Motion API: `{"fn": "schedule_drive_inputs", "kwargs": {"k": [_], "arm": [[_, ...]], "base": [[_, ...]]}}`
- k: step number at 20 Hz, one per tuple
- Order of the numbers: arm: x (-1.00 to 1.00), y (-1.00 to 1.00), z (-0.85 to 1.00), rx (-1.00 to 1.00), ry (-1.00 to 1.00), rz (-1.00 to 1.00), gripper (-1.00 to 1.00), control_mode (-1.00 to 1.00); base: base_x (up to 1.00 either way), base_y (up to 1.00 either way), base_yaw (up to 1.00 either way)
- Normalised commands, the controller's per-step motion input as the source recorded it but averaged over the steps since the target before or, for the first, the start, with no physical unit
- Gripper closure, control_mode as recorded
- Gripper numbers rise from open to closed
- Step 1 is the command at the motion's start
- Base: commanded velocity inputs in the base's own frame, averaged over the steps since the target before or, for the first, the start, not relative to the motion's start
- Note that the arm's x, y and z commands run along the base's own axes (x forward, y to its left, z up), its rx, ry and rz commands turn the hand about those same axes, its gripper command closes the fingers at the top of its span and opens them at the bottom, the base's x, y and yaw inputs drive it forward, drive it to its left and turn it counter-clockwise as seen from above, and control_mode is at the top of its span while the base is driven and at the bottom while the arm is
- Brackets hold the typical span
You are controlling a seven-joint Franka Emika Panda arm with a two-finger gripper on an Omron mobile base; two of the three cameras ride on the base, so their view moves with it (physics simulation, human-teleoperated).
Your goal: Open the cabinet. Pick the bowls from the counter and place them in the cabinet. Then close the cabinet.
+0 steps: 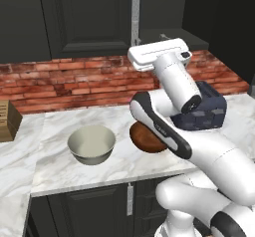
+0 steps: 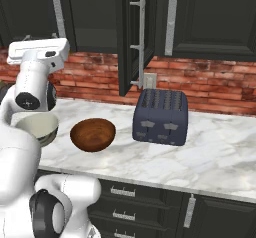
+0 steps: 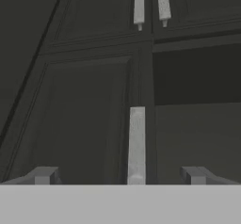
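The cream-white bowl stands upright on the marble counter; the arm half hides it in the right base view. Beside it sits the reddish-brown wood bowl, partly behind my arm. On the black cabinet, one door stands swung out, edge-on, with its silver bar handle. My white hand is raised before the black fronts left of that door. My gripper is open, and a silver bar handle rises between the fingertips. It holds nothing.
A dark blue toaster stands on the counter right of the wood bowl, under the open door. A red brick wall backs the counter. A wooden block sits at the far left. Dark lower drawers run under the counter.
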Motion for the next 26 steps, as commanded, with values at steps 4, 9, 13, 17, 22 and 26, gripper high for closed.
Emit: {"fn": "schedule_drive_inputs", "kwargs": {"k": [4, 9, 13, 17, 22, 26], "arm": [[0.76, 0.00, 0.13, 0.00, 0.00, 0.00, -1.00, -1.00], [0.62, 0.08, 0.21, 0.00, 0.00, -0.10, -1.00, -1.00], [0.33, 0.21, 0.09, 0.00, 0.00, -0.12, -1.00, -1.00], [0.29, 0.76, 0.01, -0.03, 0.00, -0.20, -1.00, -1.00], [0.14, 0.55, 0.02, 0.00, 0.00, -0.14, -1.00, -1.00], [0.06, 0.22, 0.00, 0.00, 0.02, -0.04, -1.00, -1.00]], "base": [[0.00, 0.00, 0.00], [0.00, 0.00, 0.00], [0.00, 0.00, 0.00], [0.00, 0.00, 0.00], [0.00, 0.00, 0.00], [0.00, 0.00, 0.00]]}}
